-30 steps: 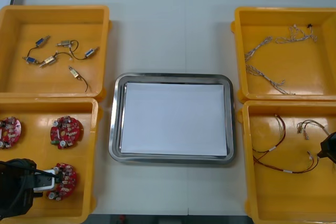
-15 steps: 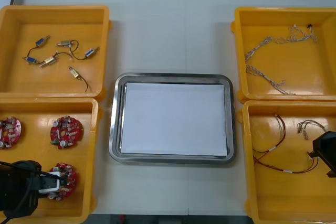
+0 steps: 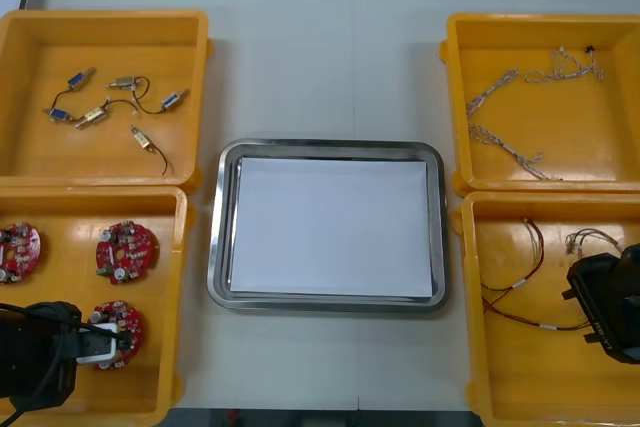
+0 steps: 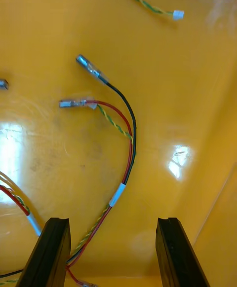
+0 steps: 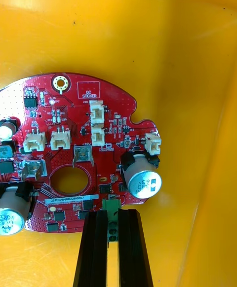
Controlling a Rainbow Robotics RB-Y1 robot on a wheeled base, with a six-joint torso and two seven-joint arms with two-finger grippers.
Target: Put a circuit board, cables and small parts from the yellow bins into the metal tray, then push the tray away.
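Being clamped by the left gripper (image 5: 112,216), seemingly at its green connector: a board (image 5: 74,114) in the near-left bin (image 3: 179,297). Right gripper (image 4: 112,223) is being held open over a cable (image 4: 132,141) in the near-right bin (image 3: 473,347).

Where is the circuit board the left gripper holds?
In the front view the circuit board is in the near yellow bin on the robot's left, its edge clamped by the left gripper, two other boards beyond it.
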